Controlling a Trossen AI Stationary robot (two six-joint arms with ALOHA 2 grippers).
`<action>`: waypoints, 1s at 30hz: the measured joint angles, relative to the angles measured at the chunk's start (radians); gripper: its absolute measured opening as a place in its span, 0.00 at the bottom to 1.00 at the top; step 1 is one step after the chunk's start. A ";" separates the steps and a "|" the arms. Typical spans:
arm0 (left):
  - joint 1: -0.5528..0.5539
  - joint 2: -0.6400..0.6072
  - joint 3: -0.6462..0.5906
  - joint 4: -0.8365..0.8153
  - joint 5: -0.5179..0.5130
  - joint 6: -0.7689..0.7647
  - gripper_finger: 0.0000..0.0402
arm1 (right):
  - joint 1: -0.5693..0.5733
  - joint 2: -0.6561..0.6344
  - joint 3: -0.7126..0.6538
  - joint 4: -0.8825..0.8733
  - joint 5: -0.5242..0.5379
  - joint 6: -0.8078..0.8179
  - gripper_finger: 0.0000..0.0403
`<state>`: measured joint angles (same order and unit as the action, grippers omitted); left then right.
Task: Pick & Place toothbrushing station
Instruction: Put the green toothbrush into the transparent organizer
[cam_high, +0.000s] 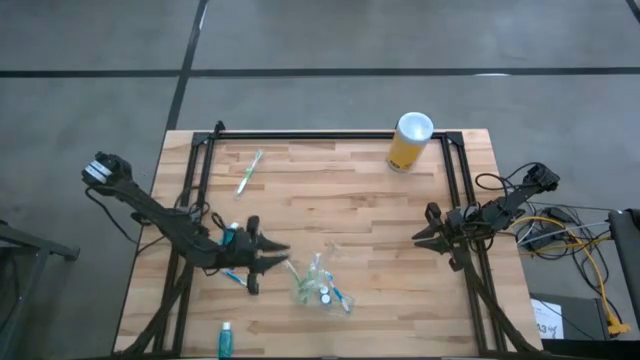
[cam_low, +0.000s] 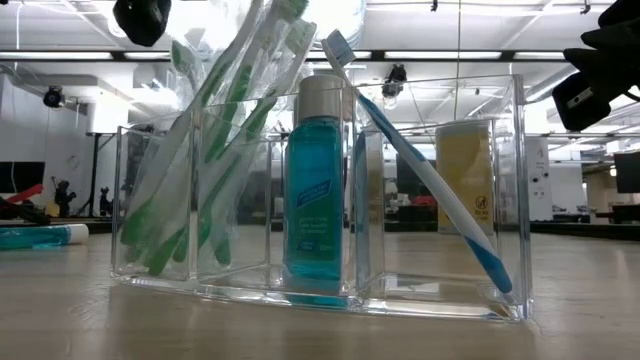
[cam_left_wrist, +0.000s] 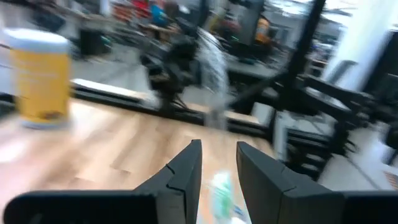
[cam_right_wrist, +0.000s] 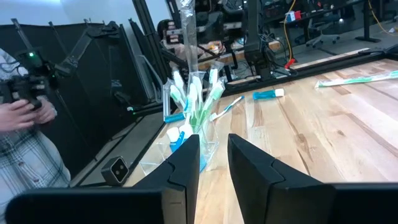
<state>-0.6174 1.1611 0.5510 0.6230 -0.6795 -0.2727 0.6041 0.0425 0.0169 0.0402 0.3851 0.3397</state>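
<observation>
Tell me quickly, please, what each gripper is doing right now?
Left gripper: part open, holding nothing.
Right gripper: part open, holding nothing, waiting at the table's right edge.

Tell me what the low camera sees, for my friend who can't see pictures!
A clear plastic organizer stands on the wooden table, seen close up. Its left part holds green and white toothbrushes, the middle holds a teal bottle with a silver cap, and the right holds a leaning blue and white toothbrush.
</observation>
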 joint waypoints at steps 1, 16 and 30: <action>0.000 -0.012 0.000 0.001 -0.042 0.016 0.26 | 0.000 0.000 0.000 0.000 0.000 0.000 0.20; 0.227 -0.178 0.262 -0.929 -0.220 -0.303 0.26 | 0.000 0.000 0.000 0.000 0.000 0.000 0.18; 0.939 -0.089 0.462 -1.292 0.351 -0.411 0.26 | 0.000 0.000 0.000 0.000 0.000 0.000 0.20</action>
<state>0.3217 1.0723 1.0130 -0.6693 -0.3287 -0.6840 0.6041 0.0429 0.0166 0.0402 0.3850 0.3396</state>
